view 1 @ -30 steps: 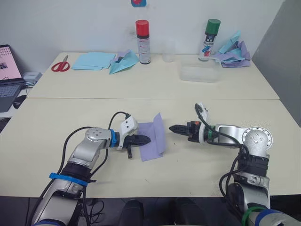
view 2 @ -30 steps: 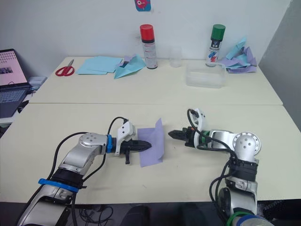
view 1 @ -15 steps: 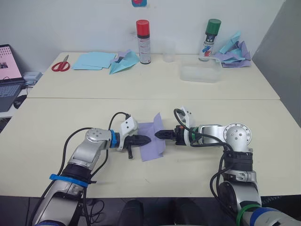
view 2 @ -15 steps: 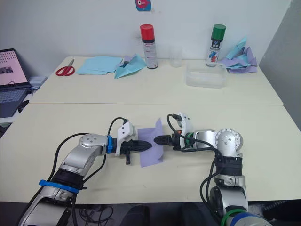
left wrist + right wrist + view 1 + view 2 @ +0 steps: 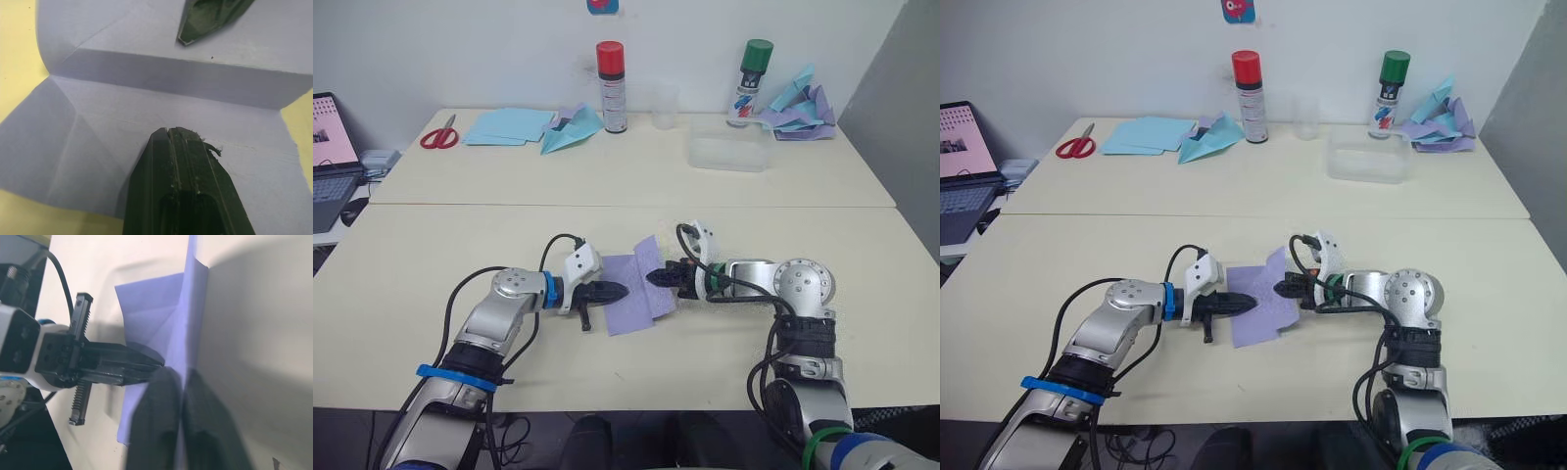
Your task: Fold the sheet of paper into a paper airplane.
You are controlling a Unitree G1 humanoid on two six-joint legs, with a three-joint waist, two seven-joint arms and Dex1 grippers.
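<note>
The sheet of paper [image 5: 628, 305], pale lavender with faint creases, lies on the near table between my two arms. Its left half is flat and its right flap [image 5: 1280, 271] stands raised, leaning to the right. My left gripper [image 5: 619, 290] is shut, its tip resting on the flat half; the left wrist view shows the closed tip [image 5: 170, 132] on the sheet [image 5: 98, 147]. My right gripper [image 5: 656, 277] is shut on the raised flap's edge, and in the right wrist view the paper's edge [image 5: 193, 308] runs between its two fingers [image 5: 156, 396].
On the far table stand a red-capped can [image 5: 610, 88], a green-capped can [image 5: 750, 83], a clear cup [image 5: 666, 106] and a clear box [image 5: 729, 154]. Light blue sheets [image 5: 504, 125], a blue plane [image 5: 570, 130], scissors [image 5: 438, 135], a heap of planes [image 5: 798, 108]. A laptop [image 5: 331, 162] sits left.
My right gripper moved left to the upright flap, took hold of its edge and drew it back to the right, so the flap now leans outward. The left gripper stayed put.
</note>
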